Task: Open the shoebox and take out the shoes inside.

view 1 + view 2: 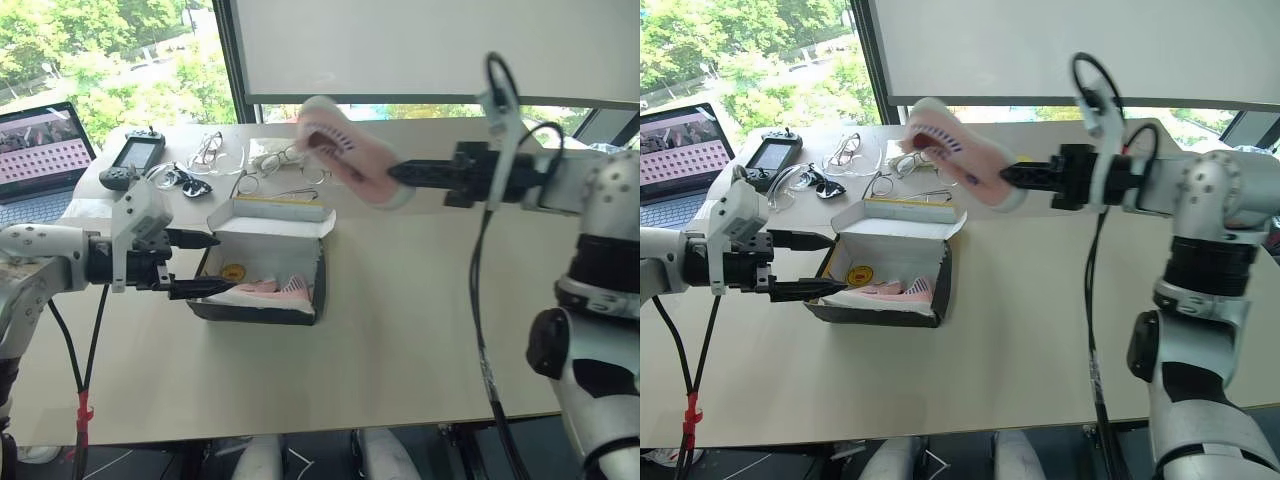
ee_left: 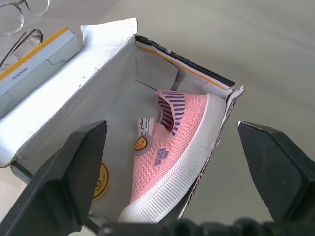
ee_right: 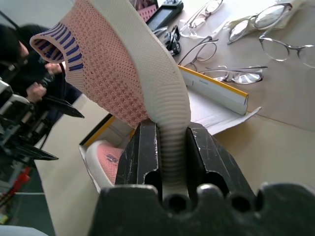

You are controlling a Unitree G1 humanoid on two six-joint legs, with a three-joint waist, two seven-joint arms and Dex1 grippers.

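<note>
The shoebox (image 1: 322,268) lies open on the table, its lid (image 1: 272,212) folded back on the far side. One pink shoe (image 2: 173,158) with a white sole rests inside it on the white floor beside a yellow sticker (image 1: 233,272). My left gripper (image 1: 222,263) is open at the box's left end, one finger over the rim and one along the near wall. My right gripper (image 1: 395,178) is shut on the sole of the other pink shoe (image 1: 340,150), held in the air above and right of the box. The pinch on the sole (image 3: 170,142) shows in the right wrist view.
Several pairs of glasses (image 1: 215,150) lie on the table behind the box. A black handheld controller (image 1: 135,160) and a laptop (image 1: 40,150) are at the far left. A person (image 3: 19,54) shows beyond the table in the right wrist view. Bare tabletop (image 1: 420,320) lies right of the box.
</note>
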